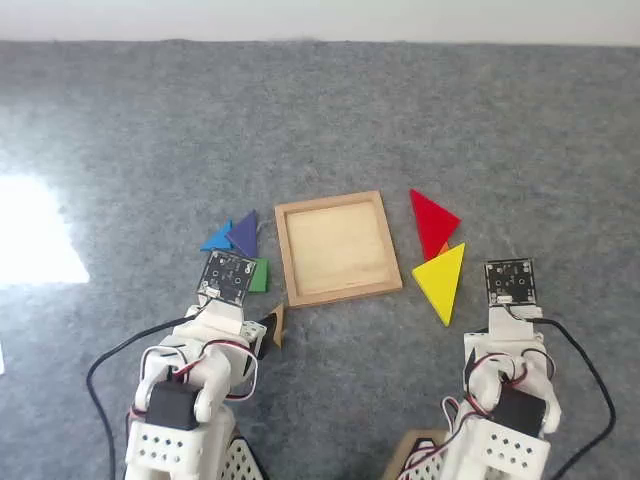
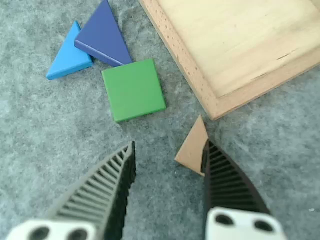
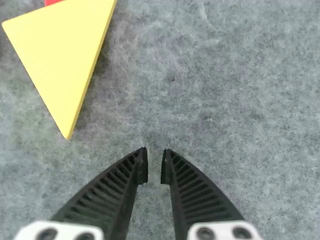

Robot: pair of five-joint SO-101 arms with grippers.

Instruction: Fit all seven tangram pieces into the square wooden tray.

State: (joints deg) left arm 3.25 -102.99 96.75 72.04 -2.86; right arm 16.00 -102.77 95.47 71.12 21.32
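Left pincer (image 2: 169,148), lower left of the frame, is partly open with nothing gripped, and a small tan wooden triangle (image 2: 192,150) sits right by one fingertip. Right pincer (image 3: 153,166), lower right, is nearly closed on nothing, near the big yellow triangle (image 1: 440,278). Square wooden tray (image 1: 345,293) sits mid-frame on the grey bench (image 1: 120,130), with a flat green square (image 2: 133,89) just to its left.

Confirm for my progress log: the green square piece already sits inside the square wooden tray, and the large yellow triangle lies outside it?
No. The left wrist view shows the green square piece on the grey mat beside the square wooden tray, not inside it. The large yellow triangle does lie outside it.
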